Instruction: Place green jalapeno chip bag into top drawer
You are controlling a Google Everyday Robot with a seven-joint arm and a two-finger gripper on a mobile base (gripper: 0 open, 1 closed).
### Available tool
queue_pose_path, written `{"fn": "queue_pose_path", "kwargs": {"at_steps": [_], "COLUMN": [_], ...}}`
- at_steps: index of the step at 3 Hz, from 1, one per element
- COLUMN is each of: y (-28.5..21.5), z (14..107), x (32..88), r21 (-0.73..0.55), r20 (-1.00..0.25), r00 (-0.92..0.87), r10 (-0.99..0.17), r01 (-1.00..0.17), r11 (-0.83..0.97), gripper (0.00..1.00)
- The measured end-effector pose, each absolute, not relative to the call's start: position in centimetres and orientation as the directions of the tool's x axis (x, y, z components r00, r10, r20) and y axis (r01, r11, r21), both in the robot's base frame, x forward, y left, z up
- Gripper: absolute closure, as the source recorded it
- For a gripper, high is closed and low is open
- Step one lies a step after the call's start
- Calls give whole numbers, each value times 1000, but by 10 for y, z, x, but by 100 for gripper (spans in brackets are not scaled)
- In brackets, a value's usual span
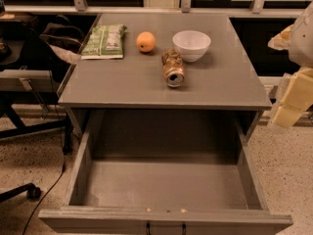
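Observation:
The green jalapeno chip bag (104, 41) lies flat at the far left corner of the grey table (146, 84). The top drawer (166, 185) is pulled out wide open below the table's front edge, and its inside is bare. My gripper (289, 102) hangs at the right edge of the view, beside the table's right side and above the floor, far from the bag. It holds nothing that I can see.
On the table stand an orange (145, 41), a white bowl (191, 44) and a crushed brown can (173, 68) lying on its side. An office chair (29, 82) and a cable (46, 190) are on the left. Speckled floor lies on both sides.

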State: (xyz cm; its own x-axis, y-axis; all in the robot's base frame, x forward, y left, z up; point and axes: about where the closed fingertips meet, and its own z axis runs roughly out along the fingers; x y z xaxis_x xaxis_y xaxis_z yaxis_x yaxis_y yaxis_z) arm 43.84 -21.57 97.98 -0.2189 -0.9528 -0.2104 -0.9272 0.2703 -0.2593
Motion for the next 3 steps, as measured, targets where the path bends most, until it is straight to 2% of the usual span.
{"fn": "queue_pose_path", "kwargs": {"at_steps": [2,3], "y": [-209,-193], "z": [981,985], "x": [446,464], "r21": [-274,-282], "r20": [-254,-343], "r00": [-241,-262], "r10": [-937,-902], "r01": [-911,-887], "r11": [309,366], "gripper": [0,0]}}
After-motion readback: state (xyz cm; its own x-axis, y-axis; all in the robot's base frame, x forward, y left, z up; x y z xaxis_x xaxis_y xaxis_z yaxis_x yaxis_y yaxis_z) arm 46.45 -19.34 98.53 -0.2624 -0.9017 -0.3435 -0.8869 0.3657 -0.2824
